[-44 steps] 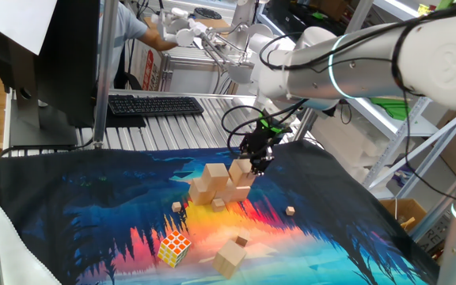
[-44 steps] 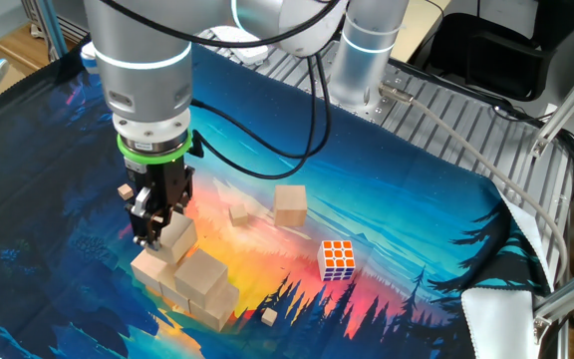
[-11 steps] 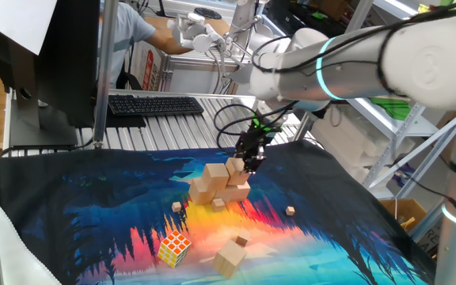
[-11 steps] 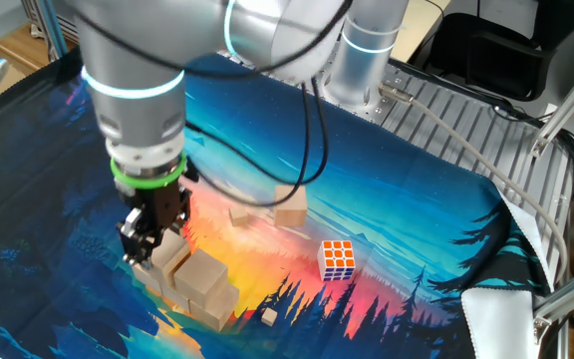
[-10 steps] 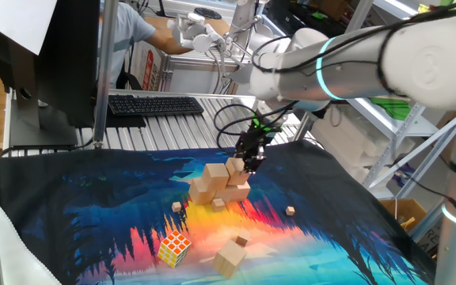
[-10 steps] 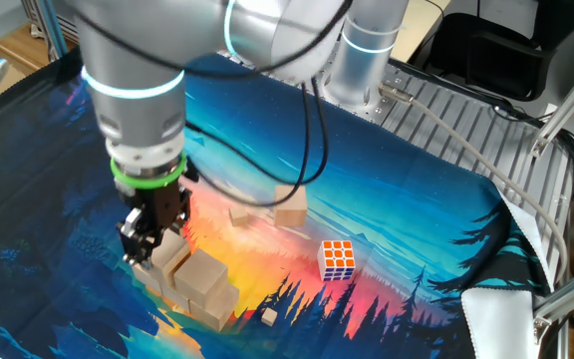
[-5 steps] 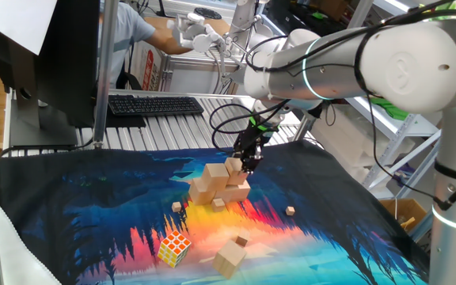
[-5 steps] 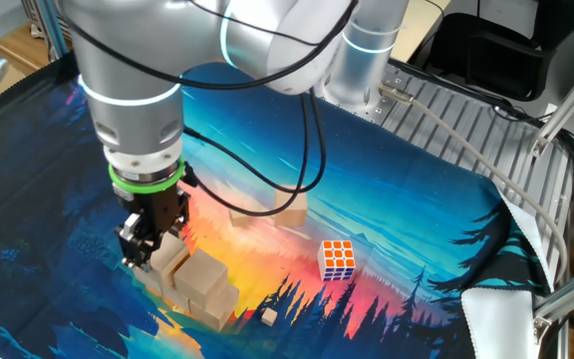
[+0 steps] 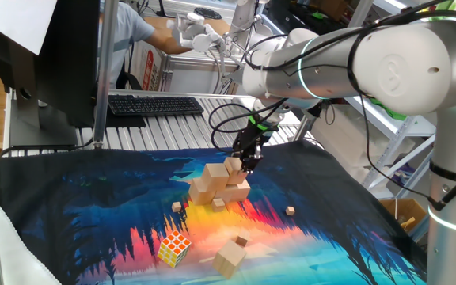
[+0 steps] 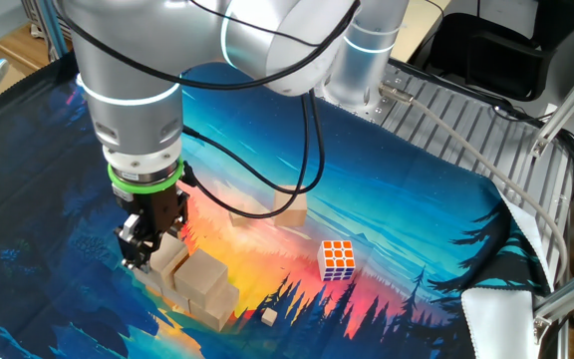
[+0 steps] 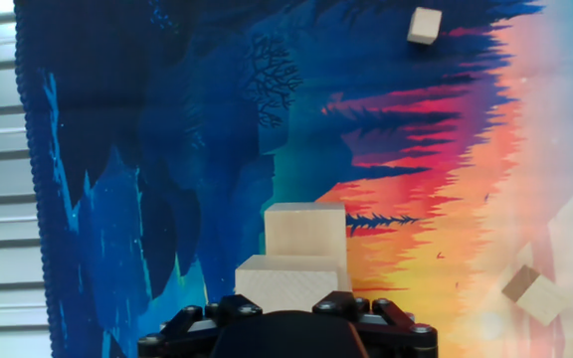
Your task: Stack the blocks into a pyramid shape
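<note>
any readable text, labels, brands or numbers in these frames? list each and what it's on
None can be read.
Keyboard: key legends too small to read.
Red and white panel behind the table: has print, but too blurred to make out.
Robot arm: no readable branding in any view.
Wooden blocks, puzzle cube and the printed cloth: no lettering, only plain wood, coloured stickers and artwork.

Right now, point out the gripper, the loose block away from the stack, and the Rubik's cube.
gripper [image 9: 249,165], one fixed view, between its fingertips at the stack's top.
loose block [image 9: 230,258], one fixed view, on its front face.
Rubik's cube [image 10: 339,259], the other fixed view, on its coloured side face.
</note>
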`<state>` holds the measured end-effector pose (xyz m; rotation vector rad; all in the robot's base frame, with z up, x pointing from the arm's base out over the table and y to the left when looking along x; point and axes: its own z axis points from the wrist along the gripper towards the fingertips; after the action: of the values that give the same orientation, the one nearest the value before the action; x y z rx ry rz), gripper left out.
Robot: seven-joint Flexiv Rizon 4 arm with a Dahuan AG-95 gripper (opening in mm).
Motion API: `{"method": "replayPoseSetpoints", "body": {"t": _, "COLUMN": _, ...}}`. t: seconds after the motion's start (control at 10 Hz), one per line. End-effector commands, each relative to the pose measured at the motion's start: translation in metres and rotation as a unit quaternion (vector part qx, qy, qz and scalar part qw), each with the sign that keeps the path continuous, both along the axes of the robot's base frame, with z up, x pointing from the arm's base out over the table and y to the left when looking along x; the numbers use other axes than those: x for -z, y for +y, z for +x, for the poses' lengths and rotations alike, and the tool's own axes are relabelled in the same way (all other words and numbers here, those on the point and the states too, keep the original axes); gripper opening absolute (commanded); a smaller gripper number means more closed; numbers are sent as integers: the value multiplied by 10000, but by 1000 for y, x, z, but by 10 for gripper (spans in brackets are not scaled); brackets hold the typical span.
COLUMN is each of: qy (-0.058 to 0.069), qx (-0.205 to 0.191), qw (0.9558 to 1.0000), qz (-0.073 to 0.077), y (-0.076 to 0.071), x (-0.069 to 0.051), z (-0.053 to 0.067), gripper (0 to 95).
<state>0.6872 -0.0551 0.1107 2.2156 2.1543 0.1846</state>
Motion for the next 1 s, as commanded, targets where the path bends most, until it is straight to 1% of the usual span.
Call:
{"method": "replayPoseSetpoints", "body": {"t": 0.1, "qy": -4, "qx": 14, "qw": 10000, "qz": 8, "y": 1, "x": 0, "z": -2, "gripper": 0}}
{"method": "replayPoseSetpoints", "body": {"t": 0.3, "qy": 7, "qx": 34, "qw": 10000, "qz": 31, "y": 2, "x": 1, "z": -4, "gripper": 0}}
{"method": "replayPoseSetpoints", "body": {"t": 1.0, "qy": -11, "qx": -32, "qw": 10000, "qz": -17, "y": 3, "x": 3, "z": -3, "gripper": 0}}
